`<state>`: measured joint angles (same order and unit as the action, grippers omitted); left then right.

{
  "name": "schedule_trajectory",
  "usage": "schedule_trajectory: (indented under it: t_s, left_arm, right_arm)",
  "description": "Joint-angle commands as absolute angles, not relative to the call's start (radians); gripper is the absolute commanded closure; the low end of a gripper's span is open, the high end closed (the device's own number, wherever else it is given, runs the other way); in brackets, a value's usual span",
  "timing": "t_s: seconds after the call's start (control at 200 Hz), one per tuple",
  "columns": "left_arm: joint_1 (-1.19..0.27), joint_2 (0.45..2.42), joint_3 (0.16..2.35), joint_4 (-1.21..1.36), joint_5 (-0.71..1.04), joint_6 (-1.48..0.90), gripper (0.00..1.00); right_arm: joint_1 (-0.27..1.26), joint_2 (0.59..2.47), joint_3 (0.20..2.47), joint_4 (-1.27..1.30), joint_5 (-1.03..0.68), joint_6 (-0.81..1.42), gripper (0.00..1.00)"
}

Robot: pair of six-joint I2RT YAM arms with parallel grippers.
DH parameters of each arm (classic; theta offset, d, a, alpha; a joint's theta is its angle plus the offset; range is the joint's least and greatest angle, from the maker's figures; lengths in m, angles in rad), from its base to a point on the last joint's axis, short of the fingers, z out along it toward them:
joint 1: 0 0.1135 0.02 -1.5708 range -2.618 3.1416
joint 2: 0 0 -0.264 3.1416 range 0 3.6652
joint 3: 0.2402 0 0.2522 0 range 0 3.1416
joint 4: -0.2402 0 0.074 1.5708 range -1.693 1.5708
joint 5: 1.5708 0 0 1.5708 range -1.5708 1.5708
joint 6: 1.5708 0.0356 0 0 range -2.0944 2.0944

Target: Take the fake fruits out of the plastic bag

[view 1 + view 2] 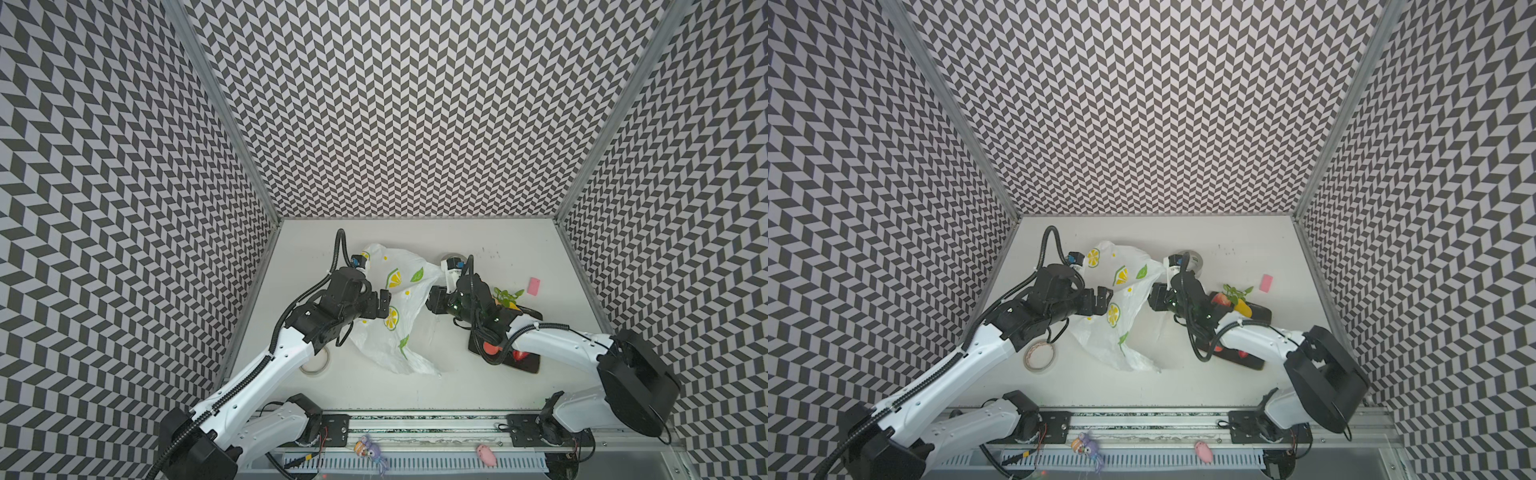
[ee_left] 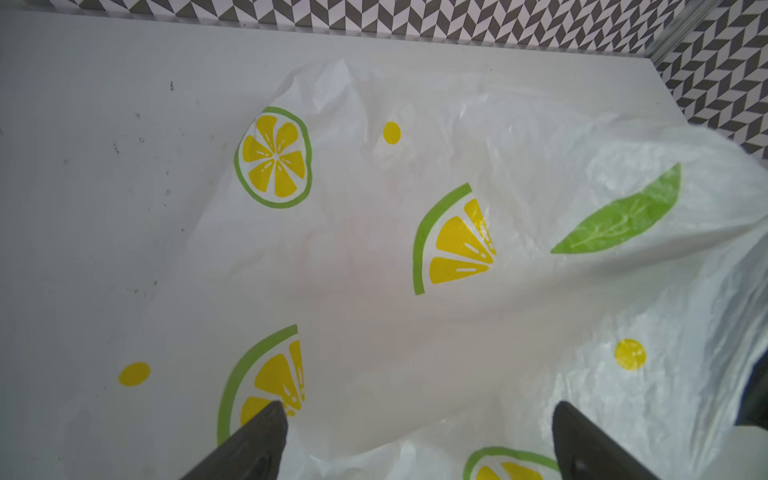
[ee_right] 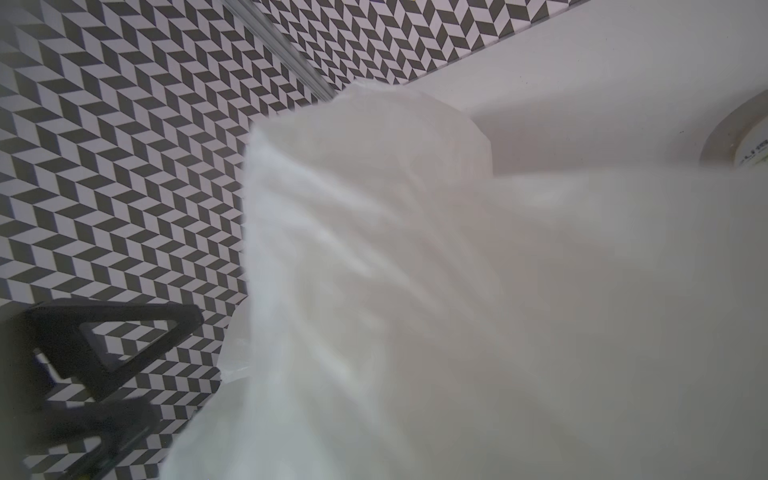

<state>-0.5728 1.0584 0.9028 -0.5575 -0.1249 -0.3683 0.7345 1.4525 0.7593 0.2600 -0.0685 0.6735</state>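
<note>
Black-and-white zigzag walls box in a white table (image 1: 374, 395). Near its left edge, toward the front, lies a tape roll (image 1: 316, 365). By the right edge sits a black tray (image 1: 528, 368) carrying plastic fruits (image 1: 519, 355): red pieces at its near end, a strawberry (image 1: 1221, 299), a yellow piece (image 1: 1241, 308) and green leaves at its far end, partly under the right arm. Mid-table the lemon-print bag (image 1: 399, 336) lies crumpled. The left gripper (image 1: 384, 305) hangs just over it, jaws spread wide, holding nothing. The right gripper (image 1: 432, 300) sits at the bag's right edge, where the film rises to it; film hides its jaws, so I cannot tell their state. Farther back stand a second tape roll (image 1: 1194, 262) and a pink block (image 1: 533, 286).
</note>
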Motion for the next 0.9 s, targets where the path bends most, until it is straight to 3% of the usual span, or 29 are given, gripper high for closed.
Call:
schedule_trajectory:
  t_s: [0.0,0.225,0.421,0.686,0.806,0.896]
  left_arm:
    - [-0.508,1.055,0.943,-0.574,-0.223,-0.314,0.0]
    - [-0.257,1.248,1.027,-0.43,0.006,-0.249,0.0]
    - [-0.226,1.562,1.266,-0.484,0.161,-0.169,0.0]
    - [-0.227,1.811,1.51,-0.528,0.196,-0.147,0.01]
    - [-0.231,1.897,1.564,-0.553,0.27,-0.127,0.13]
    - [-0.248,1.927,1.564,-0.548,0.315,-0.118,0.35]
  right_arm:
    - [0.727,1.413,0.677,0.277,-0.123,0.685,0.54]
    - [0.729,1.261,0.482,0.325,-0.185,0.743,0.47]
    - [0.729,1.161,0.443,0.28,-0.203,0.732,0.44]
    - [0.729,1.106,0.412,0.287,-0.262,0.728,0.43]
    - [0.729,1.085,0.391,0.285,-0.262,0.729,0.43]
    - [0.729,1.082,0.382,0.291,-0.261,0.729,0.43]
